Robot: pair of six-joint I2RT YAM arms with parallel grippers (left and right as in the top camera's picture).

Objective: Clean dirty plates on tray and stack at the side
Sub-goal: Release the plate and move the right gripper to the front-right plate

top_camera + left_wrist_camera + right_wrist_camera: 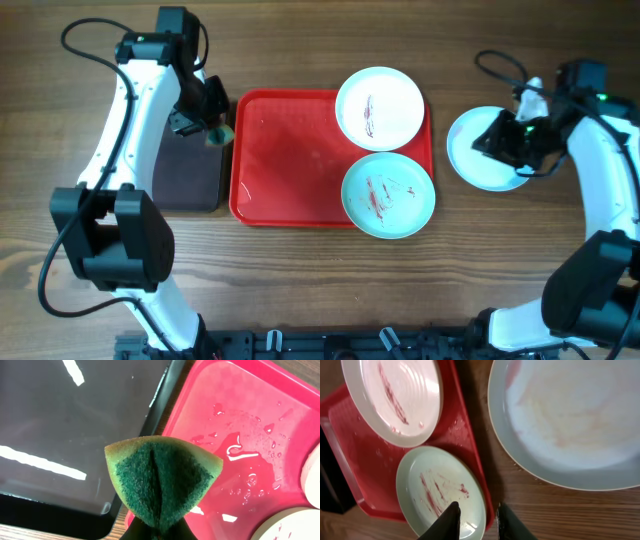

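While the left gripper (214,132) pinches a sponge (160,477), the right gripper (479,521) hangs parted, empty. The plate (570,420) off the tray (290,170) lies beneath it.

The tray (290,160) lies mid-bench (320,290). Along its right side sit two plates. The far plate (379,107) is in the far right corner and overhangs the rim. The near plate (388,194) is just beside it in the near right corner, also overhanging. The third plate (470,150) lies on the bench right of the tray, apart from it. The smaller tray (188,180) lies just left of the tray, and a sponge (162,480) hangs above the gap between them.
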